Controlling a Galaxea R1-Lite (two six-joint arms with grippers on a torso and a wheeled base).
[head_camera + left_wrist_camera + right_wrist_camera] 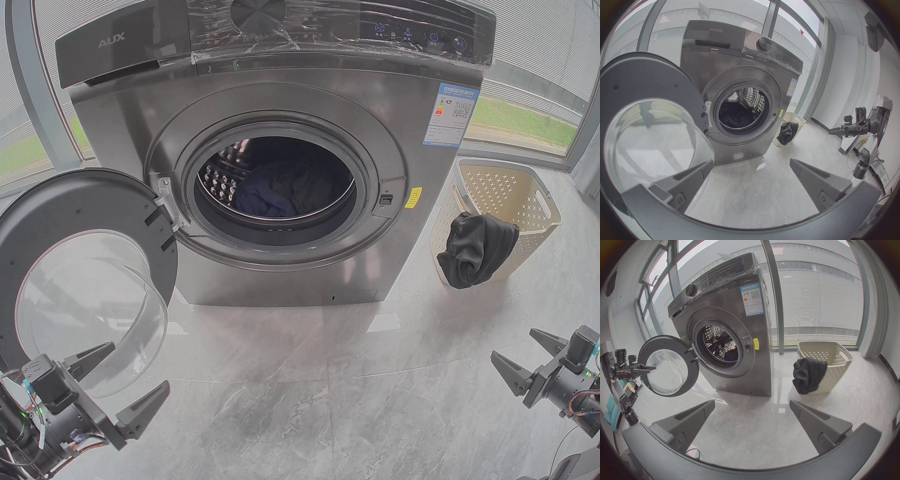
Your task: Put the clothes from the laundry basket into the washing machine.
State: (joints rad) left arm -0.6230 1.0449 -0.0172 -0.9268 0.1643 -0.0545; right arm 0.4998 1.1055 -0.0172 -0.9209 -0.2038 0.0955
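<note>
Head view: the left tool [140, 364] and right tool [512, 342] are spread apart. The dark garment [478, 249], draped over the laundry basket [550, 206] rim at right, is best gripped at its bunched top.

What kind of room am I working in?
Likely a laundry corner in a glass-walled building: front-loading washing machine, door open; beige laundry basket with a dark garment over its rim; tall windows behind.

Washing machine [300, 94] top and door [75, 206] clipped by head view's edges. Clothes [284, 187] in drum partly behind rim [275, 220], count unclear. Black garment [476, 249] hides part of laundry basket [537, 206] wall.
</note>
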